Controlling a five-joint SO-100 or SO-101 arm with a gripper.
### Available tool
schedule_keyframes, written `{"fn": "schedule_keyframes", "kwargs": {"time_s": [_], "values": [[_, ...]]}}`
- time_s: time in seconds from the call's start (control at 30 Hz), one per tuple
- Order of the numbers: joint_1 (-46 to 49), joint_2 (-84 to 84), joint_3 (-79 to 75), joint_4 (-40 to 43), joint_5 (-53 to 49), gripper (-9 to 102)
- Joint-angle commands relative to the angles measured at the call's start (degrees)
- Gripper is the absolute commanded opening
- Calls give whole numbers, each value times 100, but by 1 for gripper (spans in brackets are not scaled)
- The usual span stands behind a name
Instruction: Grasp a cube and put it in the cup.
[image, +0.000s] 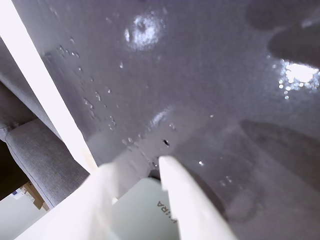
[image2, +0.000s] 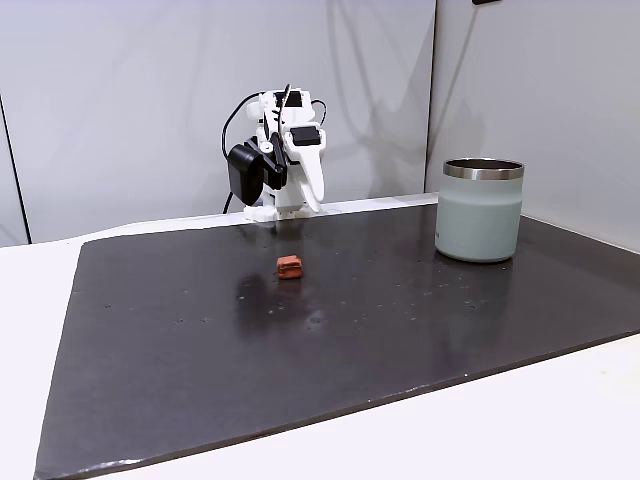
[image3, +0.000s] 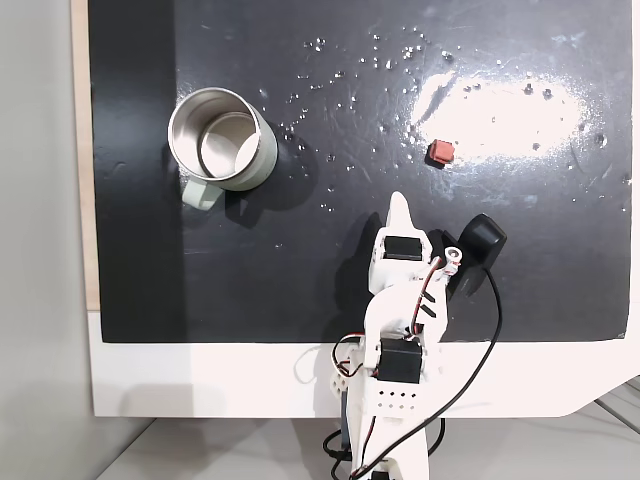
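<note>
The cube (image2: 289, 266) lies free on the dark mat (image2: 300, 350), in front of the arm (image2: 280, 160) and apart from it. The cup (image2: 480, 215) stands upright well to the cube's right in that fixed view, mouth open to receive it. The gripper (image3: 400, 207) is tucked low near the arm's base, fingers slightly apart and holding nothing; judged a rest posture, the grasp not begun. From above, the other fixed view shows the cup's interior (image3: 225, 145) bare. The wrist view shows the slightly parted fingertips (image: 167, 165) over mat.
</note>
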Motion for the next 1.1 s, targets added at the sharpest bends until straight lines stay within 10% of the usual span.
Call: {"fn": "schedule_keyframes", "kwargs": {"time_s": [0.0, 0.53, 1.07], "values": [[-255, 44, -44, -185, -316, 0], [-105, 44, -176, 26, -281, 0], [510, -2769, -3955, 1090, -510, 0]]}}
